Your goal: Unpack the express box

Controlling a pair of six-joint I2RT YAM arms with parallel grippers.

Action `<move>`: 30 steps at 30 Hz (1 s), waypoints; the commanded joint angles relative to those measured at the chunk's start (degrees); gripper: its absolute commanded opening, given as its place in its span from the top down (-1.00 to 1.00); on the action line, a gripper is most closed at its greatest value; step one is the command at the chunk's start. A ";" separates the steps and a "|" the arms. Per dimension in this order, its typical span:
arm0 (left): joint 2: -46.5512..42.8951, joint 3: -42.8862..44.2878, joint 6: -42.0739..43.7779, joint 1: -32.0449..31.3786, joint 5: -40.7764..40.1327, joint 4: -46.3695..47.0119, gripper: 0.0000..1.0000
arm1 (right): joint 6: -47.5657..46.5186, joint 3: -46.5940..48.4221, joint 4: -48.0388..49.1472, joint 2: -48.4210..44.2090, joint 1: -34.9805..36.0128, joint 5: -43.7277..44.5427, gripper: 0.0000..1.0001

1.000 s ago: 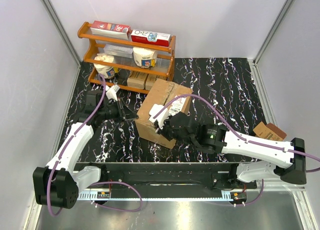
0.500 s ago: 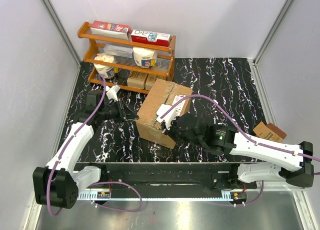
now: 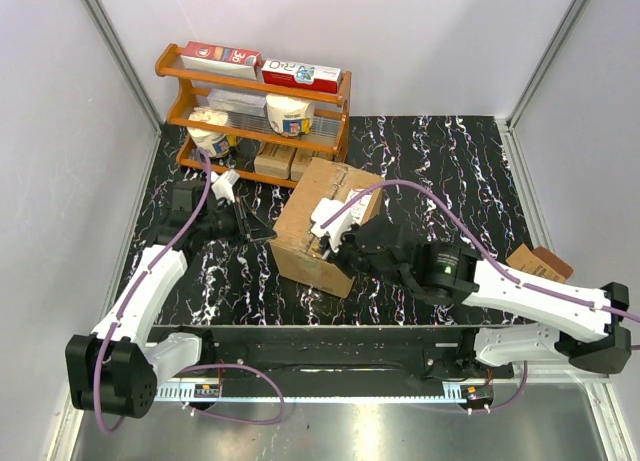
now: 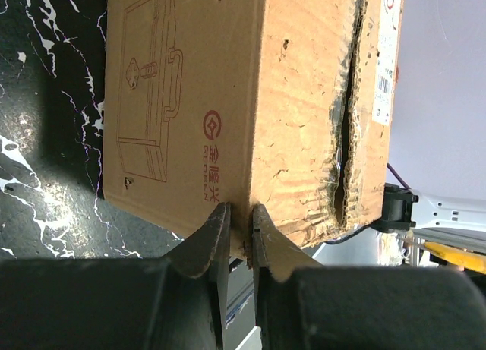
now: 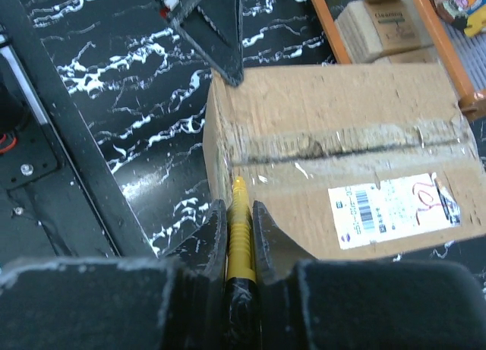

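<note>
The express box point(image 3: 312, 219), a brown carton with a white label point(image 5: 391, 206) and a taped top seam point(image 5: 342, 141), stands closed mid-table. My left gripper point(image 3: 266, 235) is shut on the box's left corner edge; in the left wrist view point(image 4: 239, 217) its jaws pinch the cardboard point(image 4: 228, 99). My right gripper point(image 3: 335, 243) is shut on a yellow-tipped cutter point(image 5: 239, 217). The cutter's tip rests at the near end of the taped seam on the box point(image 5: 342, 107). The left fingers point(image 5: 216, 31) show at the box's far corner in the right wrist view.
An orange wooden shelf point(image 3: 255, 101) stands at the back left, close behind the box, with red-and-white boxes, tubs and small tan cartons point(image 5: 383, 23). A small brown carton point(image 3: 538, 263) lies at the right edge. Walls enclose the table on three sides.
My right gripper with the cutter has shifted a little up and right along the box's near side, and its elbow moved right. The left arm and the box have stayed put.
</note>
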 commanded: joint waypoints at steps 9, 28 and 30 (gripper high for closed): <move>0.95 1.46 2.29 0.39 -1.00 -1.20 1.00 | -5.71 1.57 16.49 10.09 0.21 -2.47 1.00; 0.07 1.11 2.29 0.39 -1.70 -1.20 1.00 | -6.07 -3.79 12.28 7.82 0.13 -0.36 1.00; 0.07 1.02 2.29 0.39 -2.14 -1.20 1.00 | -5.80 -4.75 10.27 6.85 0.13 0.42 1.00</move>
